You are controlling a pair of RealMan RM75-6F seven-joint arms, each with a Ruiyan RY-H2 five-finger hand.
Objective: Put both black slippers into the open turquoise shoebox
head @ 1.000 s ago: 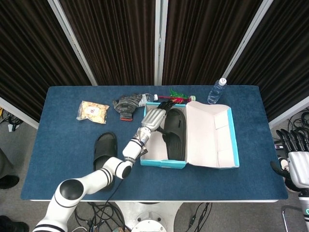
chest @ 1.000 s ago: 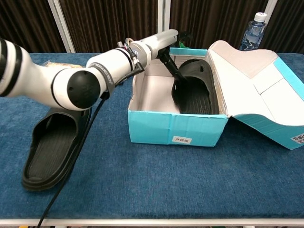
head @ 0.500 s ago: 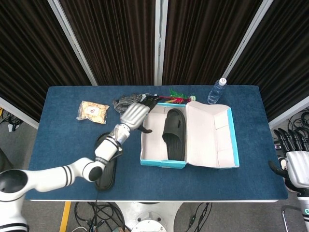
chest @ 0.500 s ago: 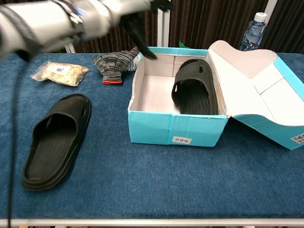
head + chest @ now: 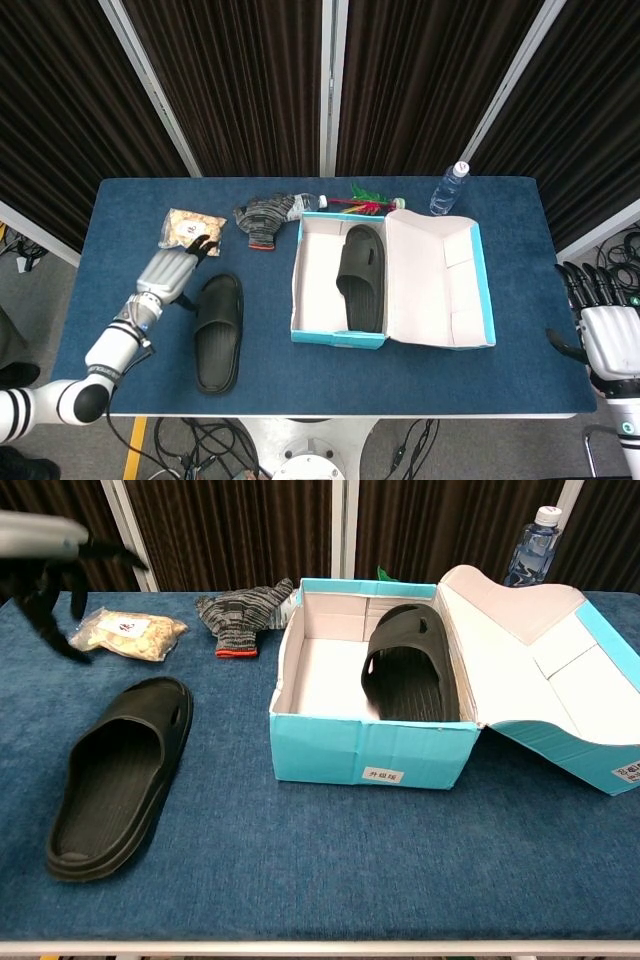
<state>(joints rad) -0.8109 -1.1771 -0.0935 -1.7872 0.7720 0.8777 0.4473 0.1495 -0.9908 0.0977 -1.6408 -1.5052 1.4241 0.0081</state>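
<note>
Our left robot hand has swung away from the shoebox to the left side of the tabletop, leaving one slipper inside.

We see that left robot hand empty with fingers spread, above the blue tabletop just beside the snack packet and near the second black slipper, which lies flat to the left of the box. The first black slipper leans against the inner right wall of the open turquoise shoebox. Our right robot hand hangs off the tabletop's right edge, empty, fingers apart. A striped glove and a water bottle sit along the far side.
</note>
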